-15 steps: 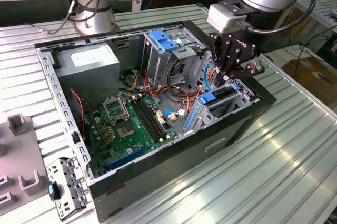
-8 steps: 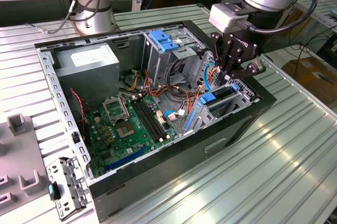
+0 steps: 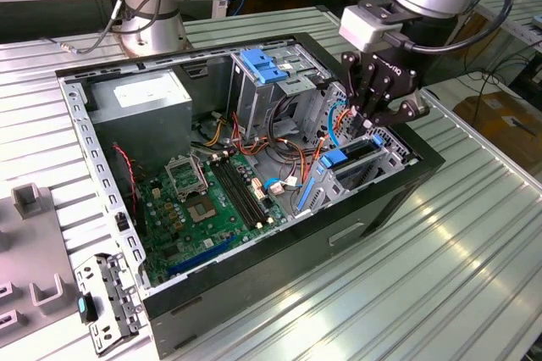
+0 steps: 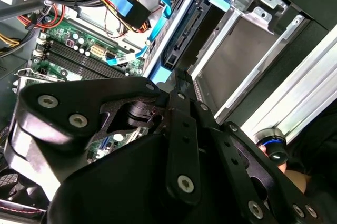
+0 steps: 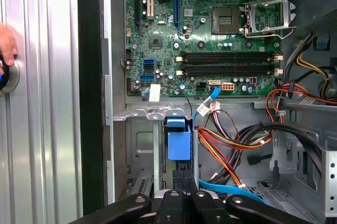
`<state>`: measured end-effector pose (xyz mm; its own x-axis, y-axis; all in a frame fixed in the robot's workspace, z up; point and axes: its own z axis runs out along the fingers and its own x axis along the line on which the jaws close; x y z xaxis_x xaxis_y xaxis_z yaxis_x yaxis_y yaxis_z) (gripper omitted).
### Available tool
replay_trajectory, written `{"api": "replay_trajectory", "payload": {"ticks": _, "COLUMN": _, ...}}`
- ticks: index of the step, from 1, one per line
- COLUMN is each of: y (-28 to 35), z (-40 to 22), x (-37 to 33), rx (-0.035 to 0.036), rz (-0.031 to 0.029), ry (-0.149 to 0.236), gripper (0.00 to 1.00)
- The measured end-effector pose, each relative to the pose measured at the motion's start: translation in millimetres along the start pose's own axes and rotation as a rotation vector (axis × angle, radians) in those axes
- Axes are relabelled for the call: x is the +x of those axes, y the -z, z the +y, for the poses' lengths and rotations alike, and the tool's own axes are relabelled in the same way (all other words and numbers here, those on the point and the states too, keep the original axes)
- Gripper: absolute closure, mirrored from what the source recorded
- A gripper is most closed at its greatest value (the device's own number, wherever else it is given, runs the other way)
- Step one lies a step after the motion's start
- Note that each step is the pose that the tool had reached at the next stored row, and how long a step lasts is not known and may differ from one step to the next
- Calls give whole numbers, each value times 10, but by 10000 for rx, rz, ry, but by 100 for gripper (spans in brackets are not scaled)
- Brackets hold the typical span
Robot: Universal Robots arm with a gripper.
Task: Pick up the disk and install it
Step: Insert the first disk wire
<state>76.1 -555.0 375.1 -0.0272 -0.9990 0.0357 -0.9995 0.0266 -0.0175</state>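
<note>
I had the gripper [image 3: 373, 122] clenched shut atop the disk [image 3: 349, 158], which stood edge-up in its bay [image 3: 398, 154]. Pushing it home, I reckoned.

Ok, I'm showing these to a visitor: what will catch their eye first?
The open computer case on the ribbed metal table, its green motherboard bared in the middle. Then the black gripper, poised over the drive bay at the exterior view's right, where the blue-railed disk stands on edge.
</note>
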Motion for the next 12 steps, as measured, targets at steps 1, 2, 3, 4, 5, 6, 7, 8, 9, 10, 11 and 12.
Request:
{"api": "replay_trajectory", "payload": {"ticks": 1, "y": 0, "z": -6, "x": 0, "rx": 0, "rz": 1, "ry": 0, "gripper": 89}}
{"api": "replay_trajectory", "payload": {"ticks": 2, "y": 0, "z": -10, "x": 0, "rx": 0, "rz": 0, "ry": 0, "gripper": 89}}
{"api": "replay_trajectory", "payload": {"ticks": 3, "y": 0, "z": -15, "x": 0, "rx": 0, "rz": 0, "ry": -1, "gripper": 89}}
{"api": "replay_trajectory", "payload": {"ticks": 4, "y": 0, "z": -19, "x": -1, "rx": 0, "rz": 0, "ry": 0, "gripper": 89}}
{"api": "replay_trajectory", "payload": {"ticks": 5, "y": 0, "z": -25, "x": -1, "rx": 0, "rz": 1, "ry": 0, "gripper": 89}}
{"api": "replay_trajectory", "payload": {"ticks": 6, "y": -1, "z": -29, "x": -1, "rx": 0, "rz": 0, "ry": 0, "gripper": 89}}
{"api": "replay_trajectory", "payload": {"ticks": 7, "y": -1, "z": -34, "x": -1, "rx": 0, "rz": 0, "ry": 0, "gripper": 89}}
{"api": "replay_trajectory", "payload": {"ticks": 8, "y": -1, "z": -37, "x": -1, "rx": 0, "rz": 0, "ry": -1, "gripper": 89}}
{"api": "replay_trajectory", "payload": {"ticks": 9, "y": -1, "z": -40, "x": -1, "rx": 0, "rz": 0, "ry": 0, "gripper": 89}}
{"api": "replay_trajectory", "payload": {"ticks": 10, "y": -1, "z": -42, "x": -1, "rx": 0, "rz": 0, "ry": 1, "gripper": 89}}
{"api": "replay_trajectory", "payload": {"ticks": 11, "y": -1, "z": -46, "x": -1, "rx": 0, "rz": 0, "ry": 3, "gripper": 89}}
{"api": "replay_trajectory", "payload": {"ticks": 12, "y": -1, "z": -47, "x": -1, "rx": 0, "rz": 0, "ry": 6, "gripper": 89}}
